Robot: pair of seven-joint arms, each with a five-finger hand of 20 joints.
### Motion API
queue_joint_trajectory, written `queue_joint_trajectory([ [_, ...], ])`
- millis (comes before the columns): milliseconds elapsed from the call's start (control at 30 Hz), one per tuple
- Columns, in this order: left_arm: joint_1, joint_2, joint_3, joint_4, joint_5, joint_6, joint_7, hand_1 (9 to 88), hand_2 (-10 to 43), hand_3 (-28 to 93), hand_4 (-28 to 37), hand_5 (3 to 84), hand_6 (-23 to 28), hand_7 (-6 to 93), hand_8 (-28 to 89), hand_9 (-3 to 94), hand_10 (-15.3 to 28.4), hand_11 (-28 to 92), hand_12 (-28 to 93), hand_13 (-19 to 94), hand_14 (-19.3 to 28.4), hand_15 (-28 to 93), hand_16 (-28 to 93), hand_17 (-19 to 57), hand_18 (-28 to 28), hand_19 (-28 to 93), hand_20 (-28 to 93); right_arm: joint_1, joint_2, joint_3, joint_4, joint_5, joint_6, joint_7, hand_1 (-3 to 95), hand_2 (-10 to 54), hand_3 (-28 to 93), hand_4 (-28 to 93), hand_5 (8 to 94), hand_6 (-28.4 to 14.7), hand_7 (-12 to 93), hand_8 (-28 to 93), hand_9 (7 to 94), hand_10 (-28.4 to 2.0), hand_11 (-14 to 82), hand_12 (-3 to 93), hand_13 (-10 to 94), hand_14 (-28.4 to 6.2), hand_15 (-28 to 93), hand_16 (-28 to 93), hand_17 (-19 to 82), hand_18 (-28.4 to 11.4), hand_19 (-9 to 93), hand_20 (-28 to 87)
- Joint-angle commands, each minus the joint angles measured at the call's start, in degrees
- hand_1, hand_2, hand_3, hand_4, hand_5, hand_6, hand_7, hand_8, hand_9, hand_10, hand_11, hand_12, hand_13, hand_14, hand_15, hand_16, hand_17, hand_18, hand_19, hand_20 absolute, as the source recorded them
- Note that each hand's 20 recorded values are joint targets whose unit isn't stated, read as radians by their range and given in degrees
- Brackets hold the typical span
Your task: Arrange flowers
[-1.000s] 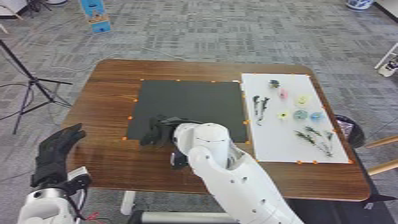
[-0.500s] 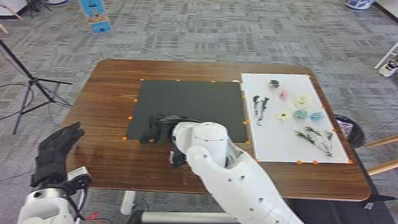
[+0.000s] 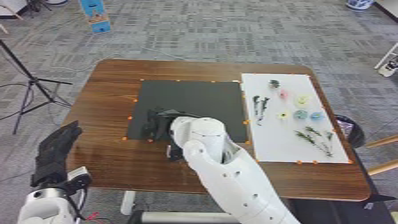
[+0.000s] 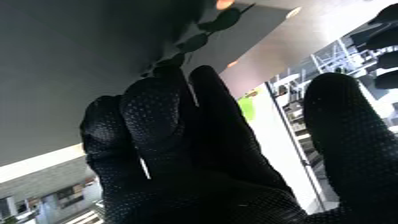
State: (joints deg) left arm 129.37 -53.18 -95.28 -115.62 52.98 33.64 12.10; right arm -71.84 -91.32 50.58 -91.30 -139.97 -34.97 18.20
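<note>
Your right hand [image 3: 162,123] is over the near left part of the black sheet [image 3: 191,97], its arm coming in across the near edge of the surface [image 3: 160,172]. In the right wrist view, its fingers are straight and close together, with the thumb well apart from them. A dark leafy sprig [image 4: 222,21] runs out from behind the fingertips, seen against the black sheet; you cannot tell from here whether the fingers touch it or whether it lies on the sheet. Your left hand [image 3: 55,150] is at the left edge of the surface, its fingers extended and slightly parted. The other flowers and stems are on the white sheet [image 3: 275,151], to the right of the black one. Two dark stems [image 3: 261,111] are side by side near its left edge. Farthest from you is a dark flower [image 3: 274,83], with a pink flower [image 3: 283,94] just nearer. A pale yellow-green flower [image 3: 302,100] is to the right of that, and a small yellow flower [image 3: 283,115] is nearer to you, beside two blue flowers [image 3: 300,114]. Green sprigs [image 3: 313,139] lie nearest you on this sheet, slanting toward its right side. Small orange markers [image 3: 130,118] are around both sheets.
</note>
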Motion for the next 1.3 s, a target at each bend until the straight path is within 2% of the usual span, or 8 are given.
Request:
queue_joint_trajectory([
  [33, 0.5, -0.42, -0.16, -0.44, 0.08, -0.21, 0.22, 30.1, 23.1, 68, -23.6, 39.7, 3.1, 14.8, -6, 37.4, 9.0, 27, 8, 32, 8.9, 9, -3, 7.9, 7.0, 5, 17, 0.2, -0.7, -0.1, -1.1, 1.5, 0.1, 0.5, 16.7, 8.4, 88, -19, 52.0, -13.0, 6, -5, 44.7, -21.0, 10.1, 33.4, 62, -22.0, 71, 45, 30, -28.4, 75, 66],
  [233, 0.6, 0.0, 0.04, -0.44, -0.35, 0.09, 0.5, 31.6, 23.2, 66, -23.4, 40.9, 3.8, 14.8, -5, 39.0, 9.2, 29, 8, 32, 9.5, 10, -3, 7.8, 7.1, 5, 17, 2.5, 1.8, 0.0, -4.6, 9.2, 2.1, 1.4, 20.4, 4.3, 88, -22, 45.6, -7.9, 11, -8, 42.6, -21.8, 4.6, 29.0, 63, -21.9, 70, 43, 29, -28.4, 74, 66],
  [633, 0.5, -0.52, -0.21, -0.44, 0.19, -0.29, 0.15, 32.7, 24.1, 65, -25.0, 43.6, 4.3, 19.3, -8, 44.0, 11.0, 27, 11, 35, 11.4, 11, -1, 7.4, 7.9, 7, 17, 3.7, 6.6, 1.7, -14.0, 15.4, 6.2, 0.6, 26.1, 1.3, 72, -20, 43.2, -9.0, 9, -8, 41.0, -23.0, 6.1, 26.8, 62, -22.2, 71, 42, 29, -28.4, 75, 65],
  [733, 0.5, -0.87, -0.37, -0.44, 0.55, -0.55, -0.08, 30.6, 23.8, 68, -26.0, 45.3, 4.0, 20.3, -9, 46.2, 11.4, 28, 12, 36, 11.9, 12, 0, 7.3, 8.0, 8, 17, 2.1, 13.5, 3.5, -18.8, 16.9, 14.7, -0.8, 24.5, 4.5, 65, -15, 45.8, -8.2, 9, -7, 44.1, -22.6, 7.4, 25.8, 61, -22.7, 70, 41, 29, -28.4, 74, 64],
  [833, 0.5, -0.44, -0.17, -0.44, 0.11, -0.23, 0.2, 29.1, 22.9, 70, -27.4, 47.0, 3.8, 20.9, -9, 47.9, 12.0, 28, 13, 37, 12.2, 12, 1, 7.1, 8.1, 8, 17, -0.7, 20.5, 7.6, -23.6, 18.3, 21.4, -1.8, 26.6, 5.8, 61, -12, 52.7, -7.4, 11, -7, 56.1, -21.3, 12.1, 24.0, 60, -21.4, 65, 38, 28, -28.4, 71, 61],
  [933, 0.5, -0.37, -0.14, -0.44, 0.04, -0.18, 0.25, 29.1, 18.9, 72, -27.4, 48.2, 3.5, 21.4, -9, 48.9, 11.9, 28, 14, 37, 12.7, 14, 1, 6.9, 8.2, 9, 17, -4.9, 27.9, 12.5, -28.0, 18.7, 27.9, -3.0, 28.4, 4.3, 60, -11, 56.2, -6.6, 14, -6, 61.5, -20.4, 14.6, 24.1, 61, -20.2, 62, 37, 28, -28.3, 69, 58],
  [1100, 0.5, -0.29, -0.1, -0.44, -0.05, -0.12, 0.3, 32.3, 8.9, 72, -23.0, 48.5, 3.2, 22.4, -9, 49.5, 11.8, 28, 15, 37, 13.4, 16, 1, 6.4, 8.6, 10, 17, -14.2, 34.2, 23.5, -33.6, 18.7, 30.7, -3.8, 30.3, 1.3, 59, -9, 59.8, -5.7, 17, -6, 65.2, -19.3, 16.7, 24.7, 60, -19.3, 59, 37, 27, -27.9, 69, 56],
  [1300, 0.5, -0.75, -0.31, -0.44, 0.43, -0.46, 0.0, 32.4, 5.9, 70, -22.5, 48.3, 3.1, 22.4, -9, 49.6, 11.8, 28, 15, 37, 13.9, 18, 1, 5.6, 9.4, 12, 17, -26.4, 42.3, 33.1, -35.7, 14.5, 36.1, -4.7, 26.9, -2.2, 63, -10, 63.0, -5.3, 23, -4, 68.7, -18.9, 24.2, 28.0, 61, -18.9, 65, 40, 28, -28.2, 73, 59],
])
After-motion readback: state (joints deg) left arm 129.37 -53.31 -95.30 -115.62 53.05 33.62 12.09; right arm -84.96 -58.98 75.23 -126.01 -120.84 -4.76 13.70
